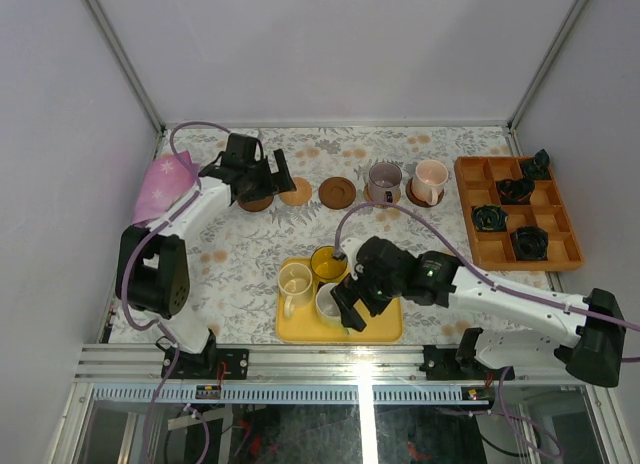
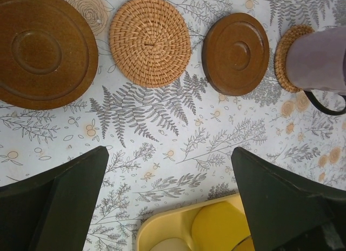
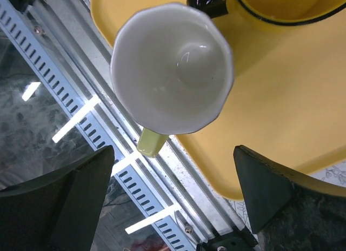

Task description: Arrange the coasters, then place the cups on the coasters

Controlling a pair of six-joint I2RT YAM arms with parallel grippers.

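Pale green-white cup (image 3: 172, 67) stands in the yellow tray (image 3: 281, 99) under the spread, empty right pincer (image 3: 173, 149), which I think should descend straight and pinch the rim away from the handle (image 3: 151, 143), while the spread left pincer (image 2: 170, 153) hovers above bare coasters (image 2: 150, 41).

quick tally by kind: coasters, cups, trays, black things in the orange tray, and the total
coasters: 5
cups: 5
trays: 2
black objects: 4
total: 16
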